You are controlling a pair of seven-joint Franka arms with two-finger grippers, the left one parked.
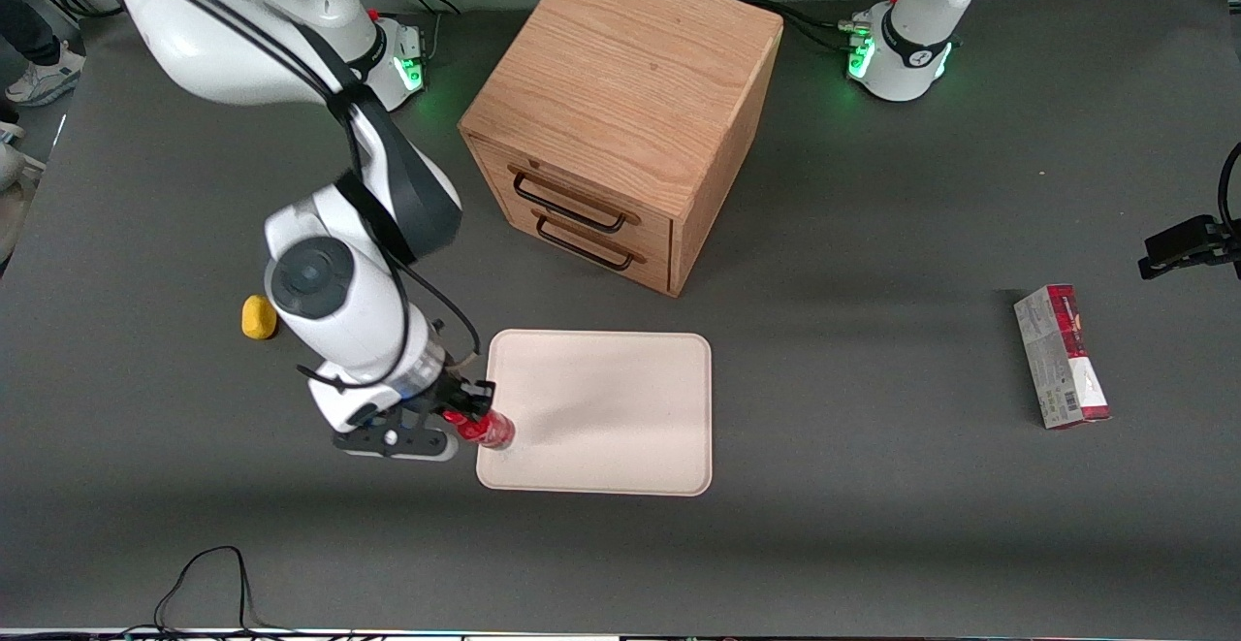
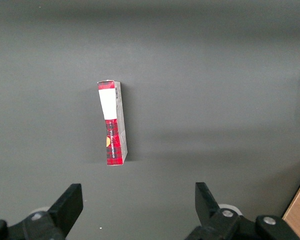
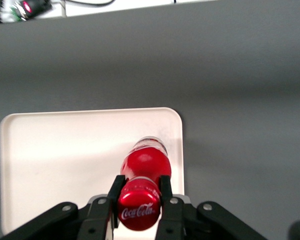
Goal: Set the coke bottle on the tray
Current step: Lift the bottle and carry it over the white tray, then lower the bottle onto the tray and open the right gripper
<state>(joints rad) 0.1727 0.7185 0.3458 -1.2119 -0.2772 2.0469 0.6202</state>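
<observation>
The coke bottle (image 1: pixel 488 429) is small and red with a clear base, and its cap carries white script (image 3: pixel 138 210). My right gripper (image 1: pixel 465 415) is shut on its neck just below the cap, with one black finger (image 3: pixel 116 189) on each side. The bottle's body (image 3: pixel 145 162) points down over the cream-white tray (image 1: pixel 620 408), at the corner nearest the front camera on the working arm's end. I cannot tell whether the base touches the tray (image 3: pixel 65 160).
A wooden two-drawer cabinet (image 1: pixel 620 117) stands just farther from the front camera than the tray. A yellow lump (image 1: pixel 258 317) lies on the table beside the working arm. A red-and-grey carton (image 1: pixel 1061 355) (image 2: pixel 113 122) lies toward the parked arm's end.
</observation>
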